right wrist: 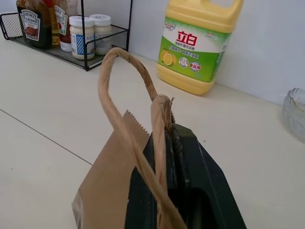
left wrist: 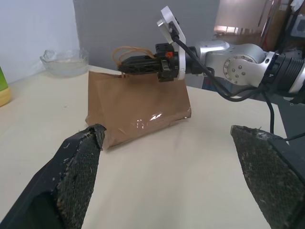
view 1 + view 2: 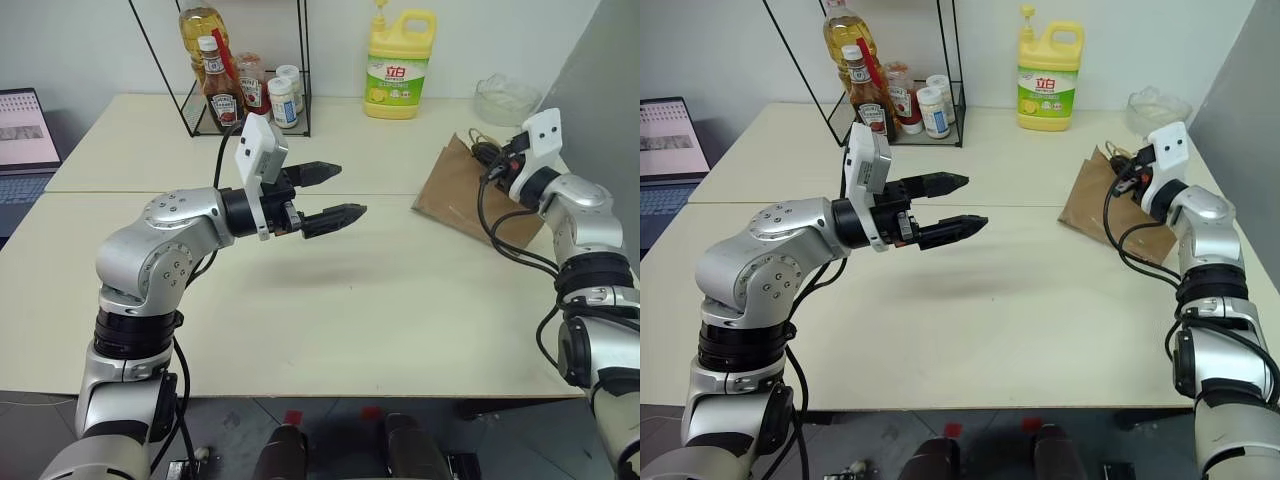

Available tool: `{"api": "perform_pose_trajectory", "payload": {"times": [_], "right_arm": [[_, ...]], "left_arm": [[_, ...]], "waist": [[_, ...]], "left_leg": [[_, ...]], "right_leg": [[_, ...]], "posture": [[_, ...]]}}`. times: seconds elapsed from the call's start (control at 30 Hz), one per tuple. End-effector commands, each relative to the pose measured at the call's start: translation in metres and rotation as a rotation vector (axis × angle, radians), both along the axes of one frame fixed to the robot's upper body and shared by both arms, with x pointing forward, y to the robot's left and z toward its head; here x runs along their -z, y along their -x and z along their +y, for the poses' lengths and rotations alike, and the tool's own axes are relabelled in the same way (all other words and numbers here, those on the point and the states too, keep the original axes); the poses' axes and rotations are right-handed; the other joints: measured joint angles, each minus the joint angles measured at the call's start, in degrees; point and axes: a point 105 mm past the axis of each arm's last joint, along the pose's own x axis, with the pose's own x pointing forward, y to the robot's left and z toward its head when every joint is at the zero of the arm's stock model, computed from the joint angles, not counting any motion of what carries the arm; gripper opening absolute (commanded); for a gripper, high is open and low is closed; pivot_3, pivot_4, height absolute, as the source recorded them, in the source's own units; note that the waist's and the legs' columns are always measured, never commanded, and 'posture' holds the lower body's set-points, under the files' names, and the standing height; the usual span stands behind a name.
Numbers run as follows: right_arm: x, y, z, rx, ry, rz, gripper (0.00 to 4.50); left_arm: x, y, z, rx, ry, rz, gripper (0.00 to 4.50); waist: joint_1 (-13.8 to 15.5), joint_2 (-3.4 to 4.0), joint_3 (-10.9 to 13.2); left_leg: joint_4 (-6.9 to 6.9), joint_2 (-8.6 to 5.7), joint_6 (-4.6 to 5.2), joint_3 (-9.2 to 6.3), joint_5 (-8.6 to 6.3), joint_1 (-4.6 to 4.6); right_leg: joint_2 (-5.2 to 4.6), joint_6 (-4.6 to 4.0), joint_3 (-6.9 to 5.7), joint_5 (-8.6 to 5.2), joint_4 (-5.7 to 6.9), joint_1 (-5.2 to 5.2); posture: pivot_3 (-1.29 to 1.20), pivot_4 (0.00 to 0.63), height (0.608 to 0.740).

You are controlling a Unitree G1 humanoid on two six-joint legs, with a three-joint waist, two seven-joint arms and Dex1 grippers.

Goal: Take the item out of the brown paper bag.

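Cream bench (image 3: 300, 320), rack and yellow jug at back. Brown paper bag (image 3: 455, 190) at right edge, mouth unopened. Right tool (image 2: 125, 65) pinching bag's cord handle (image 1: 125, 95). Left tool (image 3: 335, 193) spread, hovering mid-bench. Item unseen, presumably inside; extraction not started.

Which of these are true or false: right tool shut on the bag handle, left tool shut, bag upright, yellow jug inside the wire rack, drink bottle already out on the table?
1. The right tool is shut on the paper bag's handle. True.
2. The left tool is shut. False: its fingers stand wide apart, holding nothing.
3. The paper bag stands upright on the table. True.
4. The yellow jug is inside the wire rack. False: it stands apart from it.
5. The drink bottle is out. False: none visible.
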Motion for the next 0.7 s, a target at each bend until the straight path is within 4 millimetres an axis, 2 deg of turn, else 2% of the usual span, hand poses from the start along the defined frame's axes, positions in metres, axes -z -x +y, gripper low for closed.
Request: {"api": "perform_pose_trajectory", "payload": {"times": [0.03,0.17,0.37,0.7], "right_arm": [[-0.023,0.001,-0.001,0.005,0.007,-0.08,0.02],[-0.035,0.0,0.009,-0.036,-0.01,-0.099,0.02],[-0.066,-0.008,0.041,-0.121,-0.055,-0.15,0.02],[-0.075,-0.013,0.127,-0.307,-0.083,-0.166,0.02]], "left_arm": [[-0.011,0.008,-0.001,0.012,0.021,-0.048,4.5],[-0.004,0.013,0.003,0.007,0.011,-0.025,4.5],[0.014,0.024,0.019,-0.046,-0.008,0.039,4.5],[0.037,0.041,0.042,-0.226,0.066,0.123,4.5]], "waist": [[0.0,0.0,0.0],[-0.4,0.01,0.0],[-1.7,0.13,0.1],[-2.6,0.16,0.1]], "left_leg": [[0.0,0.0,0.0,0.01,0.0,0.0],[0.0,0.0,0.0,0.01,0.0,0.01],[-0.01,0.0,0.0,0.04,0.0,0.02],[-0.01,0.0,0.0,-0.02,0.0,0.0]], "right_leg": [[0.0,0.0,0.0,0.0,0.0,0.0],[0.0,0.0,0.01,0.0,0.02,0.0],[0.0,-0.01,0.06,0.0,0.08,-0.06],[0.0,-0.02,0.07,0.01,0.15,-0.07]], "posture": [[0.0,0.15,0.74],[0.0,0.15,0.74],[0.0,0.15,0.74],[0.0,0.15,0.74]]}}
